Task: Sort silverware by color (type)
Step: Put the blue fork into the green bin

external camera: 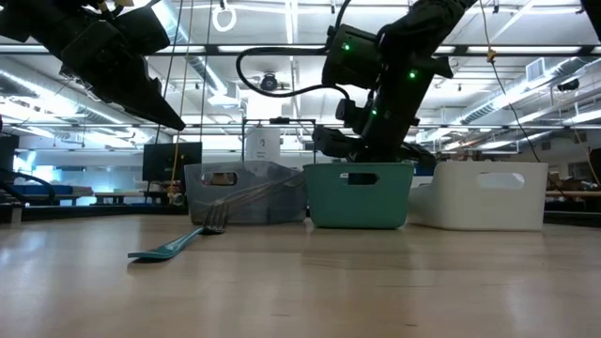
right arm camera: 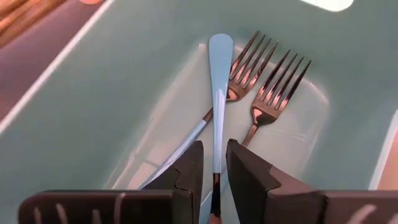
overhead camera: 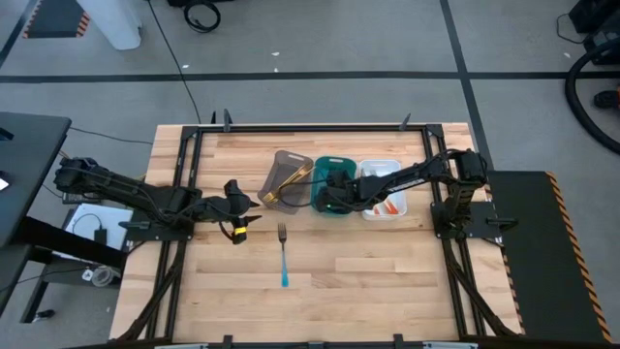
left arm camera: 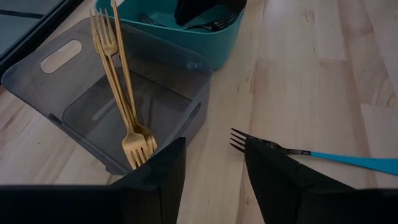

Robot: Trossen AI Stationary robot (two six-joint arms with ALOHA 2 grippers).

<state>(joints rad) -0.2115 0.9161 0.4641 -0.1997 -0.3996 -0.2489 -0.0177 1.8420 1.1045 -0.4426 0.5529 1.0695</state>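
Note:
A dark fork with a blue handle (overhead camera: pixel 283 254) (left arm camera: pixel 298 152) lies flat on the wooden table. My left gripper (overhead camera: pixel 235 208) (left arm camera: pixel 211 180) hovers open just left of it. Gold forks (left arm camera: pixel 127 106) lean in the grey tray (overhead camera: pixel 281 167), tines pointing opposite ways. My right gripper (overhead camera: pixel 325 199) (right arm camera: pixel 214 177) is lowered into the teal tray (overhead camera: pixel 341 167) and stands open. A blue-handled piece (right arm camera: pixel 219 93) runs between its fingers with a narrow gap on each side. It rests on two dark forks (right arm camera: pixel 273 93) on the tray's floor.
A white tray (overhead camera: pixel 387 173) with orange-handled pieces (overhead camera: pixel 391 206) stands right of the teal one; the three trays form a row at the table's far middle. Bare wood spreads across the near half of the table around the lone fork.

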